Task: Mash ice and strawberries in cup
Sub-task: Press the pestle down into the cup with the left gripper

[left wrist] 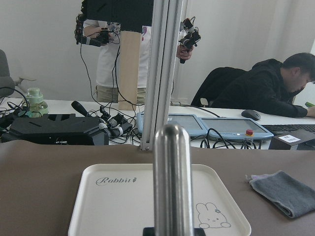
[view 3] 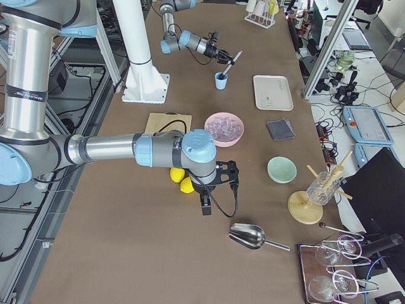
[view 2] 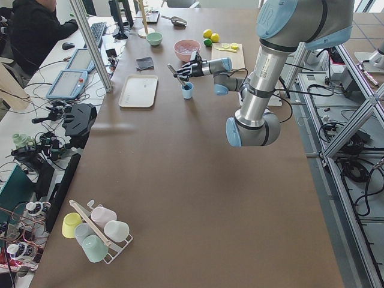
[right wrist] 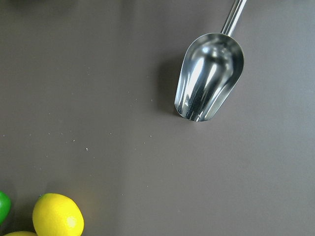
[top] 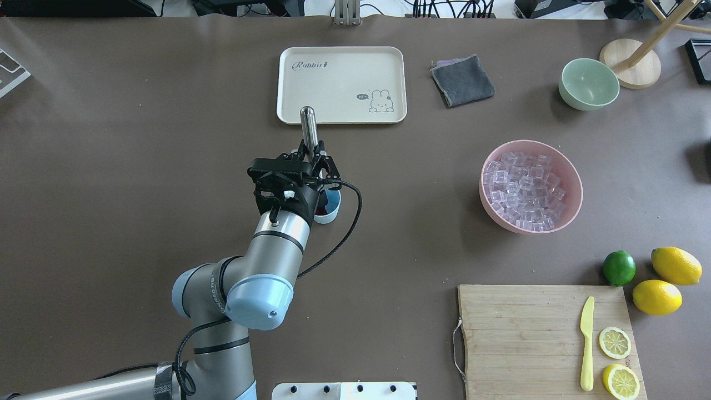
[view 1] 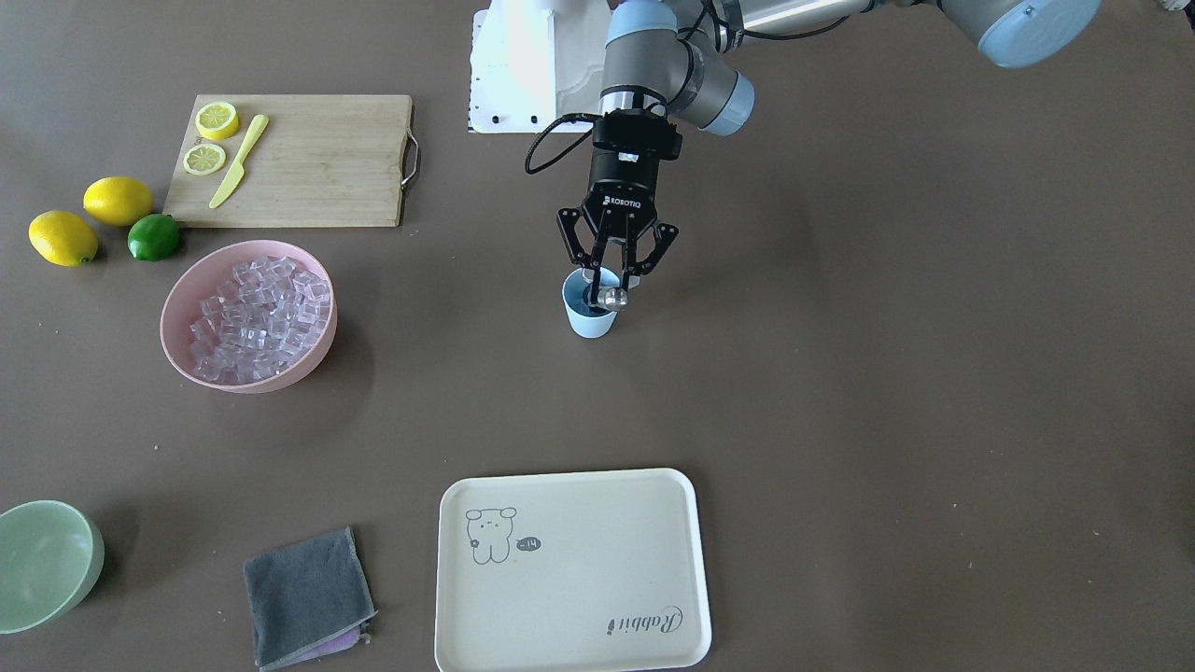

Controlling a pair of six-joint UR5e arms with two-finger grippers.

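The pale blue cup (view 1: 590, 317) stands mid-table and also shows in the overhead view (top: 329, 208). My left gripper (view 1: 611, 280) hangs over it, shut on a metal muddler (top: 309, 128) whose lower end is inside the cup. The muddler's rounded top stands in the middle of the left wrist view (left wrist: 172, 182). A bit of red, probably the strawberry (top: 321, 210), shows inside the cup. I cannot make out ice in the cup. Ice cubes (view 1: 260, 313) fill the pink bowl (view 1: 182, 308). My right gripper (view 3: 218, 183) shows only in the exterior right view, beside the lemons. It is open and empty.
A cream tray (top: 289, 83) and a grey cloth (top: 462, 80) lie beyond the cup. A pale green bowl (top: 589, 83) is far right. A cutting board (top: 527, 333) holds a yellow knife and lemon slices. Lemons and a lime (top: 619, 267) lie beside it. A metal scoop (right wrist: 209, 83) lies under the right wrist.
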